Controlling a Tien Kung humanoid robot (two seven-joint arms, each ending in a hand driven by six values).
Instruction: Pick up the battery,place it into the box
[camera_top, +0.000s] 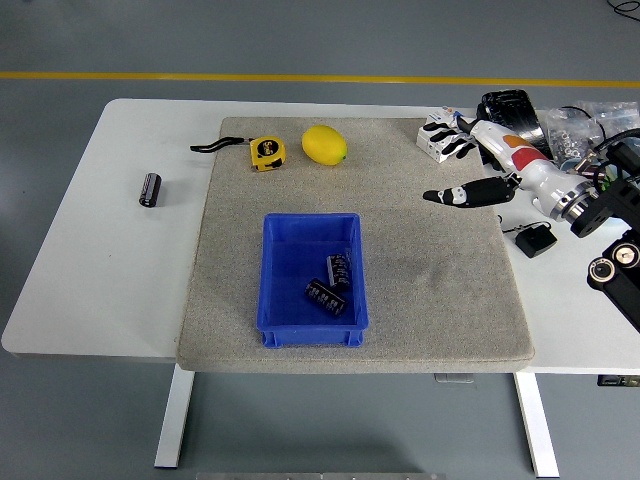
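Now my right hand (470, 170) is spread and holds nothing, so I think I should keep drawing it back to the right, away from the box (312, 330).

I could read no text, brand, number or sign anywhere. The yellow tape measure (266, 151) had a dark round patch on its face, too small to make out. The pale printing on the batteries in the blue box (285, 245) and on the battery (150, 189) on the desk (110, 250) was blurred.
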